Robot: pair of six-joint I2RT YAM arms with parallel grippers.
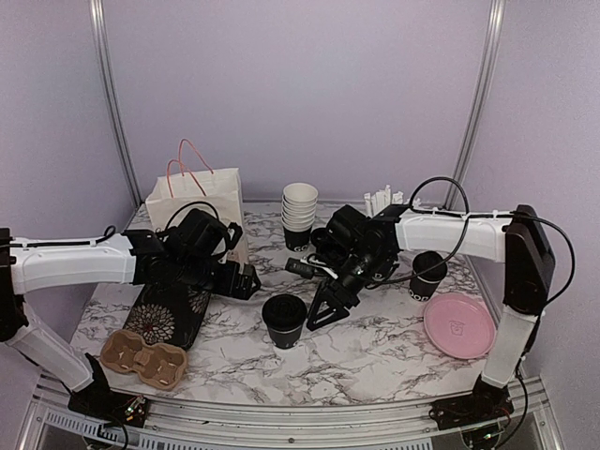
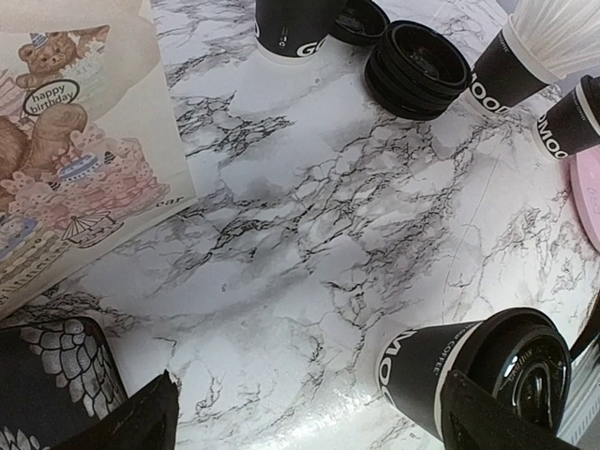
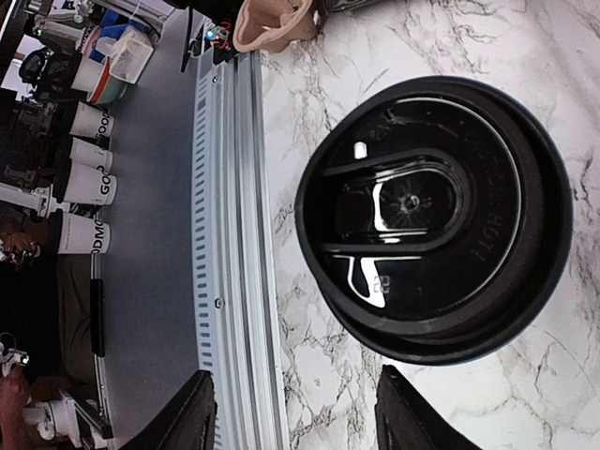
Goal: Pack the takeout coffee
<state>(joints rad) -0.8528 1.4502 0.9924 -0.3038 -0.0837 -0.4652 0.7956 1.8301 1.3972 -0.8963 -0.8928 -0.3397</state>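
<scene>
One takeout coffee (image 1: 284, 320), a black cup with its black lid on, stands in the middle of the marble table. My right gripper (image 1: 324, 313) hangs open just to its right. From the right wrist I look down on its lid (image 3: 436, 216), which lies ahead of the open right gripper (image 3: 300, 422) with nothing between the fingers. My left gripper (image 1: 246, 279) is open to the cup's upper left. In the left wrist view the same cup (image 2: 441, 361) sits by the right finger (image 2: 497, 422). A second lidded coffee (image 1: 428, 274) stands at the right.
A brown cardboard cup carrier (image 1: 143, 358) lies at the near left, with a dark patterned tray (image 1: 173, 314) behind it and a white gift bag (image 1: 197, 199) farther back. Nested cups (image 1: 300, 214), a lid stack (image 2: 417, 67), a straw cup (image 2: 525, 56) and a pink plate (image 1: 459, 325) are also here.
</scene>
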